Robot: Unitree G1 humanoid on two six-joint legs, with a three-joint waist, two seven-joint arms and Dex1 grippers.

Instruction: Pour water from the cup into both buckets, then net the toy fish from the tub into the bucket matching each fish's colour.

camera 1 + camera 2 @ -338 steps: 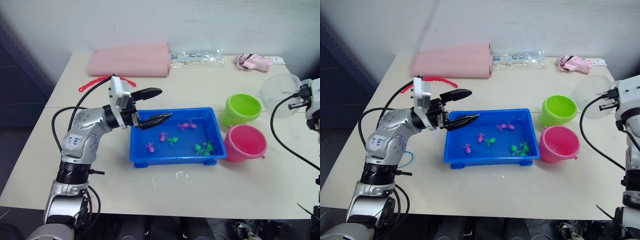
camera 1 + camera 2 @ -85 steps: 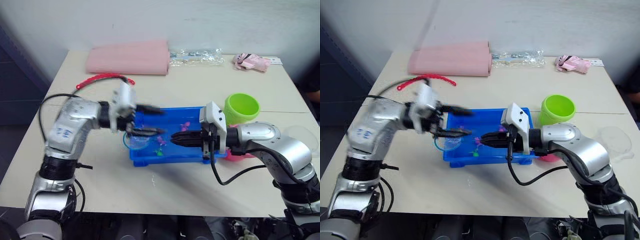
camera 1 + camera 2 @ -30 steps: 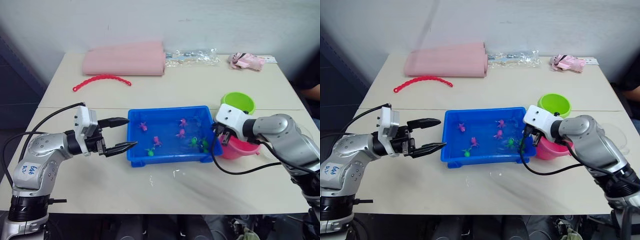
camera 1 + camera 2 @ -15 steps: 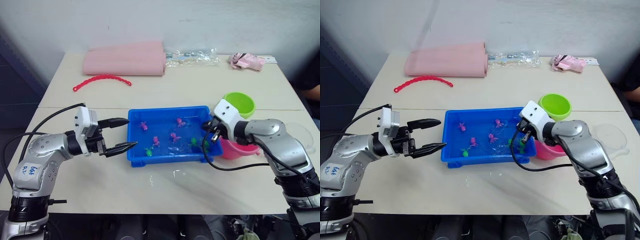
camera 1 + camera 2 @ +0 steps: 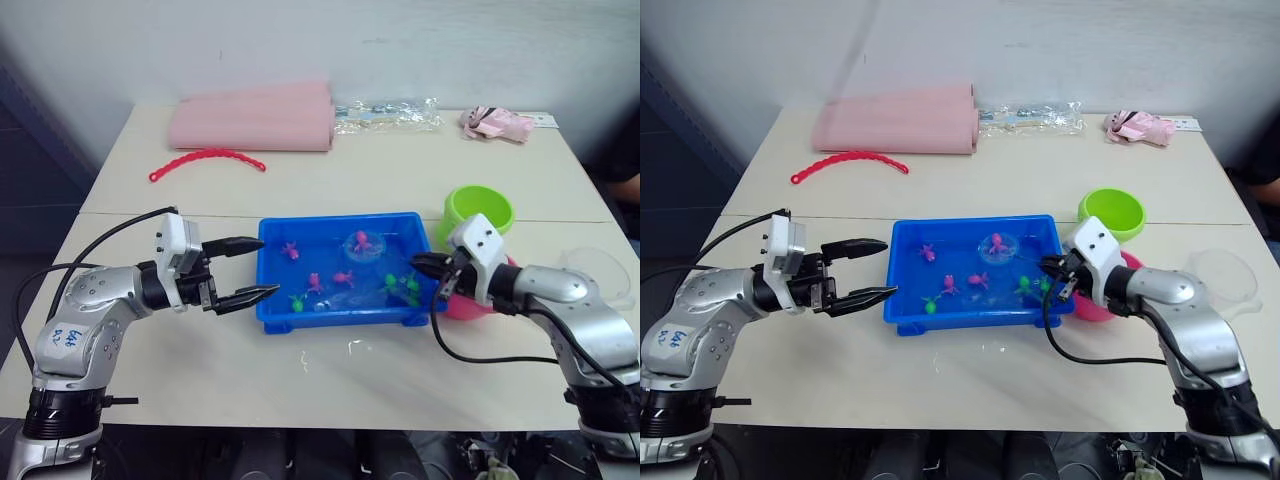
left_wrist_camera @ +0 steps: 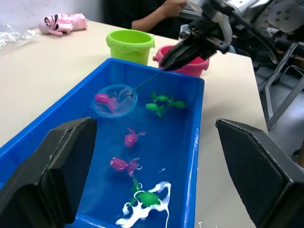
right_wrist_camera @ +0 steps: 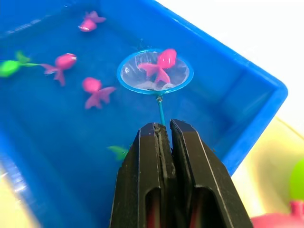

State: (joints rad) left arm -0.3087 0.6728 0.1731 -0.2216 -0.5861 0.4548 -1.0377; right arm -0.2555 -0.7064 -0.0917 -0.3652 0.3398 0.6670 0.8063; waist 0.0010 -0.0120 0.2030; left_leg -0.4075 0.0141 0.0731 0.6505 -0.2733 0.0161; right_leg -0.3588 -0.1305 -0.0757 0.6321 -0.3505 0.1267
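Note:
The blue tub (image 5: 330,316) holds water and several toy fish, pink (image 5: 313,282) and green (image 5: 400,285). My right gripper (image 5: 420,265) is over the tub's right rim, shut on the thin handle of the net (image 7: 155,71). The blue hoop is near the tub's back wall with one pink fish (image 7: 161,61) lying in its mesh. My left gripper (image 5: 268,266) is open just outside the tub's left wall and holds nothing. The green bucket (image 5: 480,210) stands right of the tub. The pink bucket (image 5: 1095,308) is mostly hidden behind my right arm. The clear cup (image 5: 600,280) is at the far right.
A pink rolled cloth (image 5: 255,116), a red beaded strip (image 5: 205,160), a clear plastic bag (image 5: 390,110) and a small pink item (image 5: 495,122) lie along the table's back. A person (image 5: 625,175) sits at the right edge.
The net hoop now sits around a pink fish near the tub's back wall. My right forearm has dropped lower and reached left to the tub. The left gripper has moved left.

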